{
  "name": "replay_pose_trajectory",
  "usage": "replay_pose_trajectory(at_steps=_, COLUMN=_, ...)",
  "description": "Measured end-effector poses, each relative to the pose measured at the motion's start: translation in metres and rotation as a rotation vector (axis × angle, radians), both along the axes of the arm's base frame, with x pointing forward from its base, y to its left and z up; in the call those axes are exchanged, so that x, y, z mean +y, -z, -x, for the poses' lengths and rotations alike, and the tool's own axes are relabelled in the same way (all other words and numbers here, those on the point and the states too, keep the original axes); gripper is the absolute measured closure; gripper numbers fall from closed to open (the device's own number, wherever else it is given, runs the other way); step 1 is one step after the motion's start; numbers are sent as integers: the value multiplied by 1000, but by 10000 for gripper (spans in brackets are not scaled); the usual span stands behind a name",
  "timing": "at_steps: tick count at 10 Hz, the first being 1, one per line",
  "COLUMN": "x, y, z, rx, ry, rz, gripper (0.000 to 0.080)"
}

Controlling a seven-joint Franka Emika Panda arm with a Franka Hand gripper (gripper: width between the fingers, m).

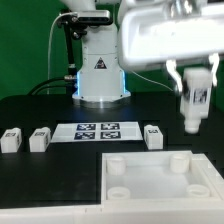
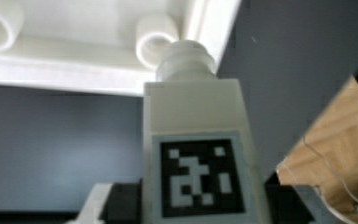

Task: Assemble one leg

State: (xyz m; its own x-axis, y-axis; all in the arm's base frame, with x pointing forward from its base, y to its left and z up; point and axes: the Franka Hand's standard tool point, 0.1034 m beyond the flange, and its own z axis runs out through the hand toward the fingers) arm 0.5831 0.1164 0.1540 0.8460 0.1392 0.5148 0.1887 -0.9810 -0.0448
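My gripper (image 1: 194, 82) is shut on a leg (image 1: 193, 106), a small white block with a black-and-white tag, and holds it upright in the air above the table at the exterior view's right. In the wrist view the held leg (image 2: 197, 140) fills the middle, its tag facing the camera and its narrow end pointing toward the large white square panel (image 2: 87, 50). That panel (image 1: 160, 195) lies at the front with round corner sockets (image 1: 180, 158). Three more legs lie on the table: two at the left (image 1: 11, 139) (image 1: 40, 139) and one (image 1: 154, 135) behind the panel.
The marker board (image 1: 98, 131) lies flat in the middle of the black table, in front of the robot base (image 1: 100, 70). A brown surface (image 2: 336, 140) shows beyond the table edge in the wrist view.
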Motion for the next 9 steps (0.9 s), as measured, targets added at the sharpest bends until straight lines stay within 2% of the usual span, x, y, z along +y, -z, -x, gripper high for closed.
replay_pose_trajectory(at_steps=1, x=-2, y=-7, z=-21, rx=-37, ry=-11, rz=4, gripper=508)
replay_pose_trajectory(at_steps=2, x=-5, y=-4, z=-31, rx=-56, ry=-26, rz=15, gripper=508)
replay_pose_trajectory(at_steps=3, x=-6, y=7, z=-34, rx=-44, ry=-22, rz=13, gripper=508)
replay_pose_trajectory(at_steps=7, x=-4, y=8, z=-33, rx=-41, ry=-26, rz=13, gripper=508)
replay_pose_trajectory(at_steps=8, x=-4, y=12, z=-33, rx=-37, ry=-27, rz=13, gripper=508)
replay_pose_trajectory(at_steps=9, x=-5, y=22, z=-37, rx=-30, ry=-29, rz=14, gripper=508)
